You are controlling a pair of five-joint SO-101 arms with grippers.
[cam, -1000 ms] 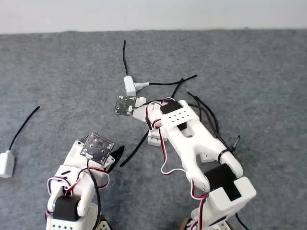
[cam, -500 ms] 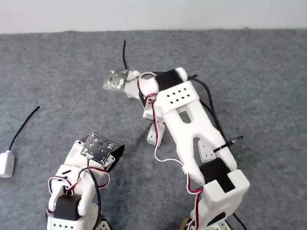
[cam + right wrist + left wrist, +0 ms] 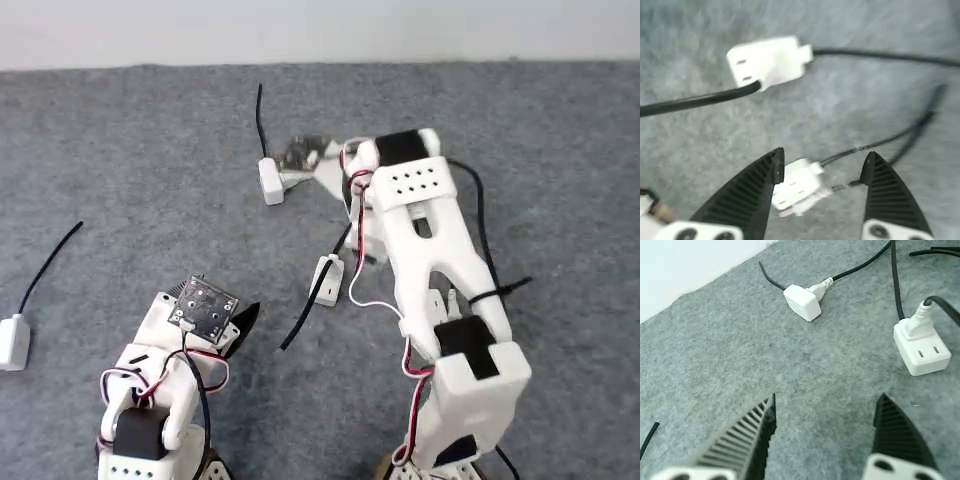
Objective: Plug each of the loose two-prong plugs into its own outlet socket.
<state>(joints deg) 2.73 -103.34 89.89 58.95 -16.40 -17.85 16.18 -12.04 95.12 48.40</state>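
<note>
Surface: grey carpeted table (image 3: 540, 140); pale wall (image 3: 320, 30) along the top of the high view.
Right gripper (image 3: 825, 152): black ribbed jaws spread wide, gripping nothing; upper centre of the high view.
Seen between its jaws: small white connector block (image 3: 797, 189) on thin black leads, lying on the carpet close to one finger.
Farther out: larger white two-slot block (image 3: 767, 62), upper left of the right wrist view.
Left gripper (image 3: 828, 400): jaws apart, empty; lower left of the high view.
Ahead of it: white two-slot outlet socket (image 3: 922, 347) at the right edge; white angled socket block (image 3: 802, 301) at top centre, well apart from it.
Far left: white boxy block (image 3: 12, 342) on a black cable, at the high view's left edge.
</note>
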